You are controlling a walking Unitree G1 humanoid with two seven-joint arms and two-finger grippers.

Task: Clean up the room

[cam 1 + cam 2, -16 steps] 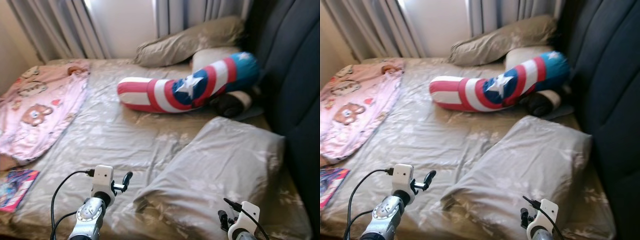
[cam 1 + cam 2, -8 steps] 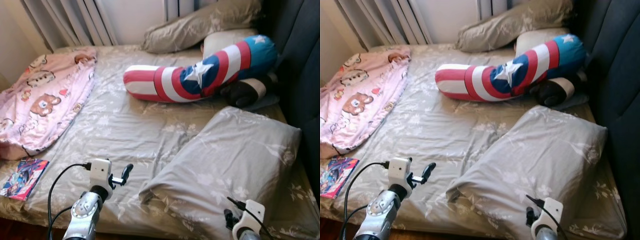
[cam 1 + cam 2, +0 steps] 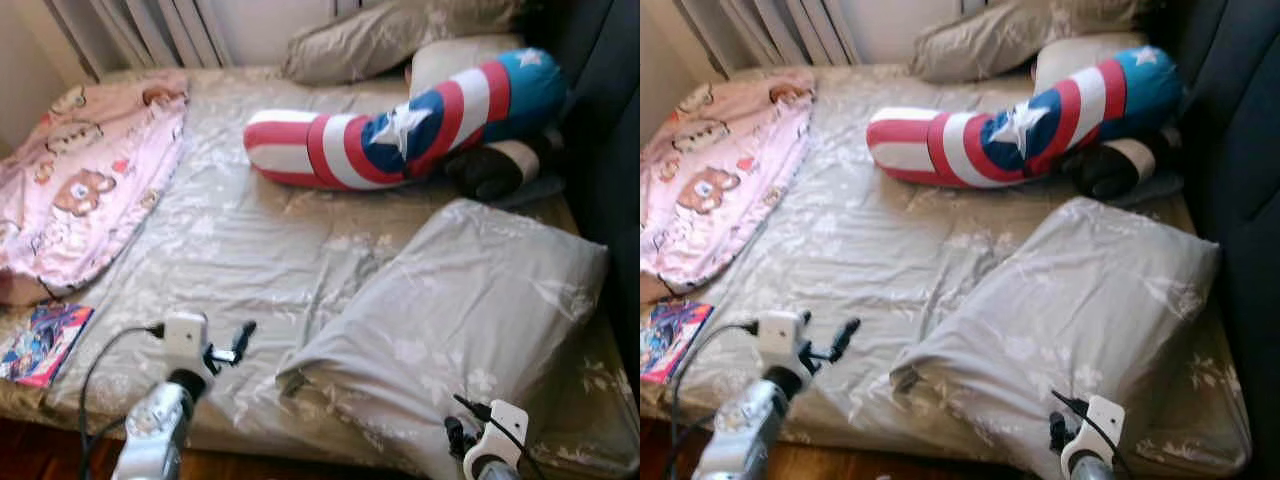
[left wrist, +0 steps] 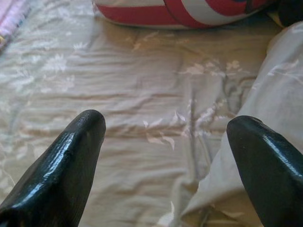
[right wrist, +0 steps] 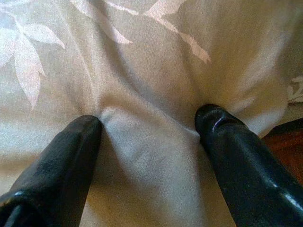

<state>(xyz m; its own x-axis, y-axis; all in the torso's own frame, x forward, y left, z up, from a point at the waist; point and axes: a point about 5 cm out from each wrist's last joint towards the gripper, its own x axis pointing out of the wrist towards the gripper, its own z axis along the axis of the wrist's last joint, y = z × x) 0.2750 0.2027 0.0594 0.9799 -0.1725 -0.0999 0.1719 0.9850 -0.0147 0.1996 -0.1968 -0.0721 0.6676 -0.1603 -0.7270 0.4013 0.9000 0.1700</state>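
on the bed sheet [image 3: 250, 260] you see a pink blanket [image 3: 85, 190] at the left, a comic book [image 3: 40, 342] at the near edge, and a striped star bolster [image 3: 400, 130] before the dark headboard [image 3: 610, 150]. the grey pillow [image 3: 470, 310] lies near right; its front corner is cut off. your right gripper [image 5: 149, 130] has its fingers parted, pressing into pillow fabric. your left gripper [image 4: 165, 137] is wide apart, empty, above the sheet just beside the pillow.

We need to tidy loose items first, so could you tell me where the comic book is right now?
The comic book lies at the bed's near left corner in the eye views, just below the pink bear blanket and left of the left gripper.
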